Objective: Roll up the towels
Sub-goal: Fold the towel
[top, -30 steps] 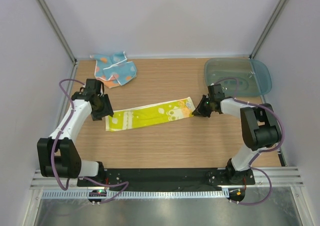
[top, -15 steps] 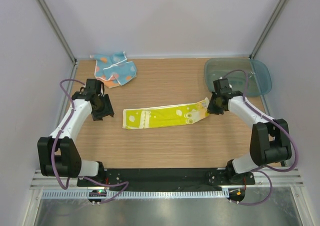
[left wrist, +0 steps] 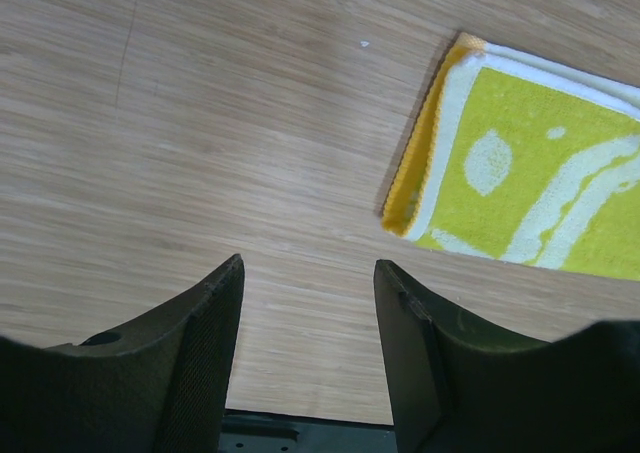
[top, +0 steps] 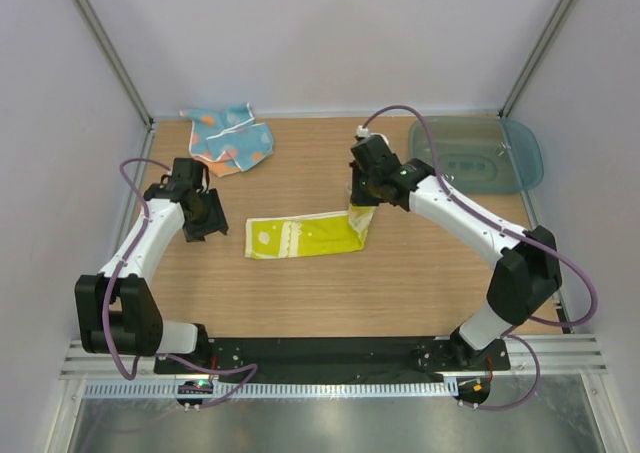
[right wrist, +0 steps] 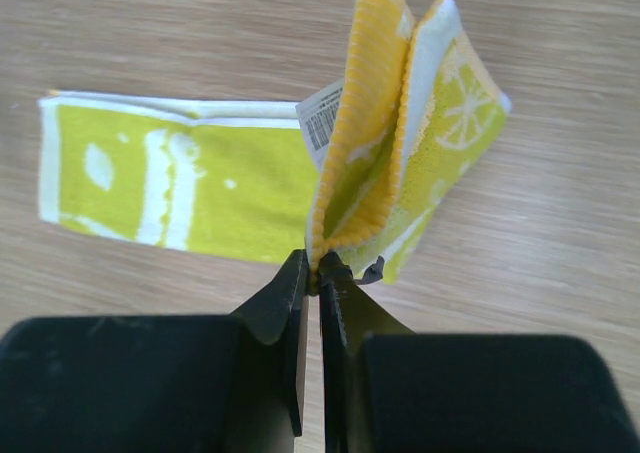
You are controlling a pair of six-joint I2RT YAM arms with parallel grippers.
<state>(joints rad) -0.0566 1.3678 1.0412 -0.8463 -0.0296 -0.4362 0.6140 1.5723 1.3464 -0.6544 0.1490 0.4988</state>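
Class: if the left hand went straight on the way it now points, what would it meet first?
The left hand would probably meet bare table first. The yellow towel has its end just off to one side of that line, though depth is unclear.

There are two towels, one yellow towel (top: 300, 238) and one blue towel (top: 228, 141), and one tray (top: 524, 159).

White links (top: 135, 245), black joints (top: 522, 276), looping purple cables (top: 398, 109).
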